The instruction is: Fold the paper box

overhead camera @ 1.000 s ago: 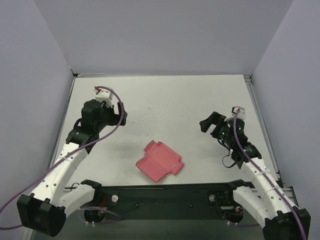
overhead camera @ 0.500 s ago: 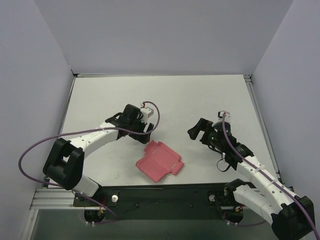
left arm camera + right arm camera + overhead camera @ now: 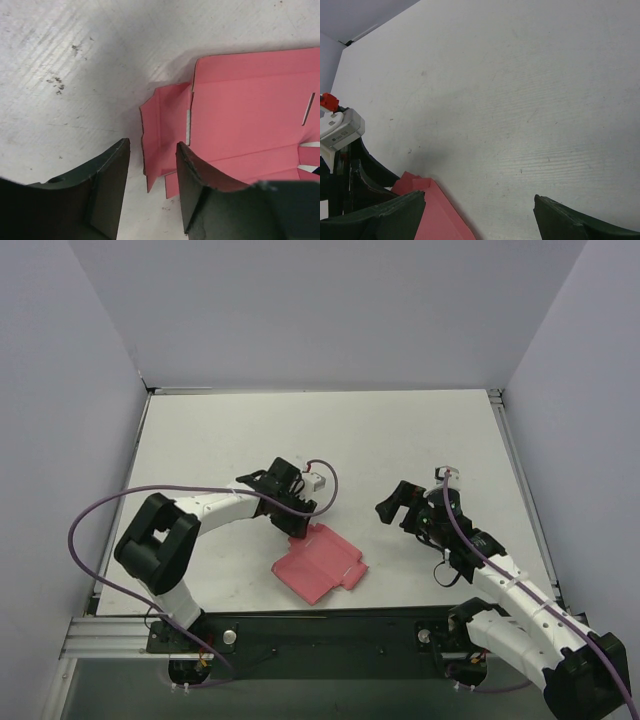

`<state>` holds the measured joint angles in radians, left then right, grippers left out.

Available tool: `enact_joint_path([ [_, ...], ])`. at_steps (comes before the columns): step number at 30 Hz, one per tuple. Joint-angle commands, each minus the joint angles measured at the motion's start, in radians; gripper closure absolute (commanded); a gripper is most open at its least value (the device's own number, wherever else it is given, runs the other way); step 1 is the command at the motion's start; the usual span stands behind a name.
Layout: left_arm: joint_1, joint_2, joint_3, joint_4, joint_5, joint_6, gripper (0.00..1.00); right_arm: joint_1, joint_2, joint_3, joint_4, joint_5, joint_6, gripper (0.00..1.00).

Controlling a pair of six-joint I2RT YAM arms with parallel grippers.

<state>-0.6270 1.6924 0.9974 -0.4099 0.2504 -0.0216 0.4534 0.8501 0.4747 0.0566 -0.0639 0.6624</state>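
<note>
1. Pink-red card, the paper box lies opened out flat on the white counter. It sits close to the front edge, roughly midway between the two arms and turned at a slant.
2. The left wrist view shows its broad inner panel with creases and a narrow slot. A small side flap at the box's far-left corner is bent up along its crease.
3. The left claw is down at that corner, about half open. One finger is over bare counter outside the flap, the other is over the box's edge, and the end of the flap is between them. White counter shows between the outer finger and the flap, so the card is not clamped.
4. The left arm reaches in from the left, sharply bent at the elbow, with a purple cable looping beside it.
5. The right claw is spread wide and has hold of nothing. It is to the right of the box, clear of it, and points toward it.
6. In the right wrist view, a corner of the box and a white block with a red tab on the left wrist appear at the lower left.
7. Pale grey walls enclose the counter on three sides, and a black rail runs along the near edge.
</note>
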Motion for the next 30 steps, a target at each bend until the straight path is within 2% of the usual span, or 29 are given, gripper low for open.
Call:
enact_joint_path([
  [1, -0.013, 0.012, 0.046, 0.011, 0.062, -0.001, 0.55, 0.008, 0.001, 0.007, 0.037, 0.01, -0.001, 0.06],
  [2, -0.017, 0.012, 0.043, 0.016, 0.085, -0.004, 0.67, 0.008, 0.009, 0.016, 0.035, 0.01, -0.004, 0.06],
  [5, -0.033, 0.007, 0.041, 0.028, 0.11, -0.014, 0.87, 0.008, 0.017, 0.05, 0.002, 0.007, -0.026, 0.06],
  [6, -0.037, 0.001, 0.038, 0.031, 0.113, -0.014, 0.98, 0.008, 0.014, 0.059, -0.009, 0.007, -0.044, 0.06],
  [7, -0.04, -0.02, 0.035, 0.037, 0.115, -0.014, 1.0, 0.01, 0.009, 0.065, -0.024, 0.007, -0.055, 0.06],
  [14, -0.048, -0.223, -0.02, 0.079, 0.13, 0.049, 1.0, 0.008, -0.063, 0.097, -0.043, -0.062, -0.208, 0.05],
  [23, -0.037, -0.522, -0.091, 0.082, 0.25, 0.167, 1.0, 0.013, 0.009, 0.284, -0.144, -0.381, -0.394, 0.02],
  [29, 0.073, -0.617, -0.098, 0.088, 0.391, 0.163, 1.0, 0.034, 0.046, 0.375, -0.172, -0.496, -0.457, 0.04],
  [30, 0.088, -0.628, -0.097, 0.1, 0.455, 0.157, 1.0, 0.053, 0.047, 0.381, -0.176, -0.494, -0.477, 0.04],
])
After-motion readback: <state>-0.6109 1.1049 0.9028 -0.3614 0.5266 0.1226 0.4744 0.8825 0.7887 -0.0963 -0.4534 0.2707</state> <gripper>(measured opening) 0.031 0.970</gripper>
